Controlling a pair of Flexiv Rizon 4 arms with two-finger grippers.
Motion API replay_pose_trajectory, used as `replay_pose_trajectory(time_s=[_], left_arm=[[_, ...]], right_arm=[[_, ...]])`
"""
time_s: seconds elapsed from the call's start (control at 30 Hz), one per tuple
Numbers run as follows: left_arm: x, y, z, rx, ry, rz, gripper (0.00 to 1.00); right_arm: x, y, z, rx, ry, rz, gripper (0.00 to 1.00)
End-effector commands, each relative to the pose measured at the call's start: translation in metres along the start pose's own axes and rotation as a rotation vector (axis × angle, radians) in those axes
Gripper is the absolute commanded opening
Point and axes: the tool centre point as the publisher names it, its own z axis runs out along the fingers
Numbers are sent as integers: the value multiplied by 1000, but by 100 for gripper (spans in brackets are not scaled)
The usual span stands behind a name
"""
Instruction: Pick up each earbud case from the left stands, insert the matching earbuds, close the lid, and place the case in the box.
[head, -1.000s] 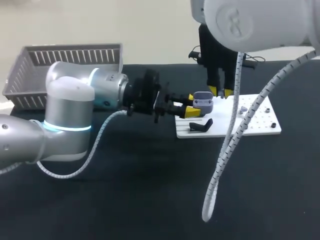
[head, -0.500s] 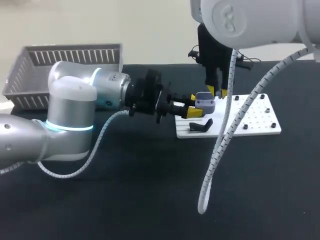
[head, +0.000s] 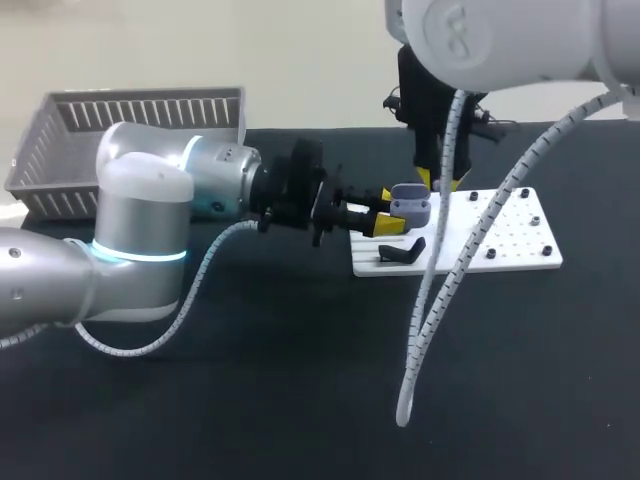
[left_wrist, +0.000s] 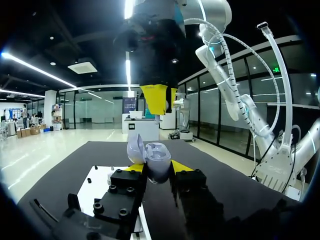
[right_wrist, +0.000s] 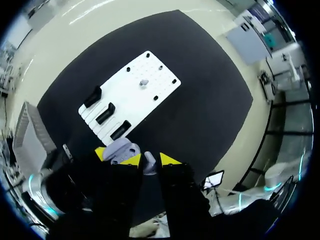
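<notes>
**Open earbud case in the left gripper, with the right gripper poised over it**

The left gripper (left_wrist: 157, 169) is closed on the lavender earbud case (left_wrist: 157, 160). Its two yellow tips press the case body from opposite sides, and the fingers stand only as far apart as the case is wide. The case sits upright with its lid (left_wrist: 134, 146) hinged open to one side, showing the hollow interior.

Directly above the case, the right gripper (right_wrist: 149, 161) points straight down. Its fingers are nearly together and pinch a small pale lavender earbud (right_wrist: 148, 165) between the tips.

The case is held just beside the end of the white board (right_wrist: 142, 102) that carries three black stands (right_wrist: 105, 113). A small grey piece (right_wrist: 143, 82) lies farther along the board, well apart from both grippers.

The board rests on the black table (head: 250, 400). The grey slatted basket (head: 150, 115) stands at the table's far left corner, well apart from the case.
</notes>
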Motion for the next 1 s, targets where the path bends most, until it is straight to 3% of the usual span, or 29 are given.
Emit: replay_pose_trajectory(time_s=[0.03,0.27,1.0], left_arm=[[1,0,0,-1,-1,1,0],[1,0,0,-1,-1,1,0],[1,0,0,-1,-1,1,0]], right_arm=[[-1,9,-1,41,29,97,0],[5,14,-1,32,44,138,0],[12,22,11,50,8,110,0]])
